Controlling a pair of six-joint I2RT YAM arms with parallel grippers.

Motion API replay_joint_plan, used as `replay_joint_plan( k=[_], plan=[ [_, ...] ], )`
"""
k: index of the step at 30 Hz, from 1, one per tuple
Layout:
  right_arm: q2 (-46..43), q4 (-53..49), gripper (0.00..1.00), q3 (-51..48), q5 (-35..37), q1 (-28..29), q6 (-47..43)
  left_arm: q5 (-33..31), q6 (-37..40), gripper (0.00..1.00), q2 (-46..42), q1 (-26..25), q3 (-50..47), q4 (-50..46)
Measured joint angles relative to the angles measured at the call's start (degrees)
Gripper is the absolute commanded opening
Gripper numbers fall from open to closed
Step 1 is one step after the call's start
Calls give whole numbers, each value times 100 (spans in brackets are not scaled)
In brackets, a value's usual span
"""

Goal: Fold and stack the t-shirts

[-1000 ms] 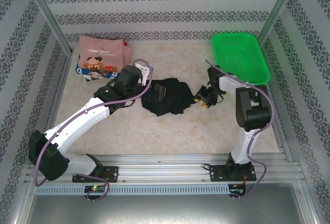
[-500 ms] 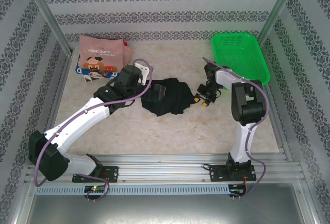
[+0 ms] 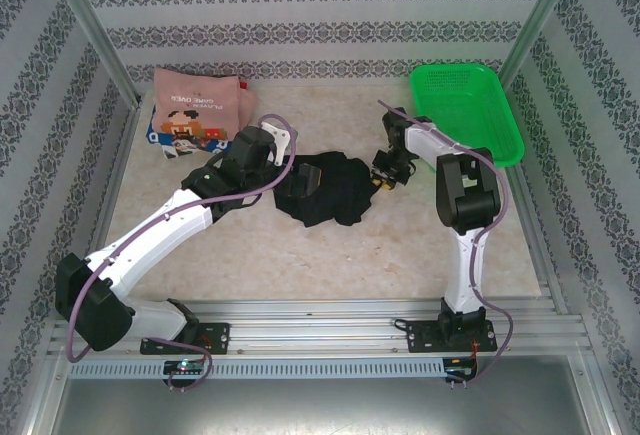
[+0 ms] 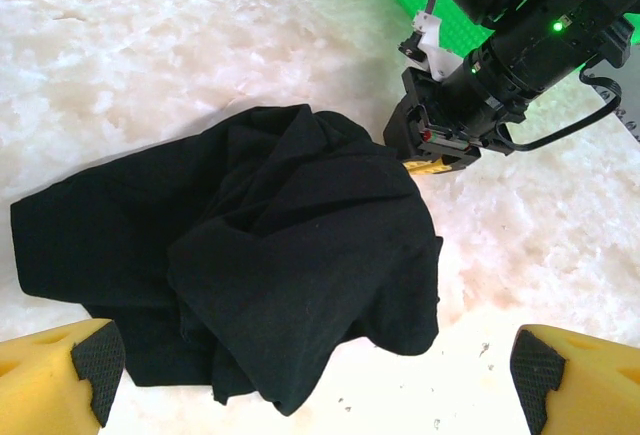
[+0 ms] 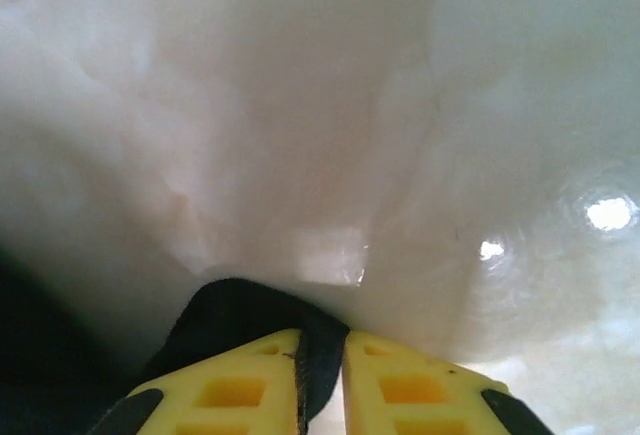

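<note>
A crumpled black t-shirt (image 3: 328, 191) lies mid-table, large in the left wrist view (image 4: 270, 265). My right gripper (image 3: 383, 177) is at the shirt's right edge, shut on a fold of black cloth (image 5: 260, 320) pinched between its yellow fingers (image 5: 420, 385). That gripper (image 4: 432, 160) shows against the cloth's far edge in the left wrist view. My left gripper (image 3: 300, 173) hovers over the shirt's left part, open, its yellow fingertips (image 4: 60, 380) wide apart with nothing between them. A dusty-pink t-shirt (image 3: 200, 105) with a pixel figure lies folded at the back left, on a blue-and-white one (image 3: 152, 133).
A green mesh basket (image 3: 465, 110) stands at the back right, close behind the right arm. Patterned walls and metal posts ring the marble tabletop (image 3: 330, 255). A metal rail (image 3: 330, 335) runs along the near edge.
The right gripper has moved left and away from the bases to the black shirt's edge and closed on it. The left arm has stayed put.
</note>
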Motion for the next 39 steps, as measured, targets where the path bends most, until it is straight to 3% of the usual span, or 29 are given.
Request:
replay_joint_plan(
  k=[1, 10, 18, 23, 33, 39],
  plan=[
    [0, 79, 0, 2, 0, 0, -17, 0, 0, 100, 0, 0, -2, 0],
    [-793, 1126, 0, -590, 2, 37, -20, 2, 20, 100, -9, 0, -11, 0],
    [-3034, 1480, 0, -911, -173, 44, -247, 24, 4, 100, -9, 0, 20, 2],
    [-4083, 1556, 0, -887, -658, 13, -396, 125, -46, 100, 79, 0, 361, 24],
    [-4680, 1508, 0, -120, -1873, 74, -452, 588, -341, 100, 339, 0, 1025, 584],
    [-5206, 1340, 0, -1482, -1838, -472, -363, 597, -400, 100, 293, 0, 911, 608]
  ],
)
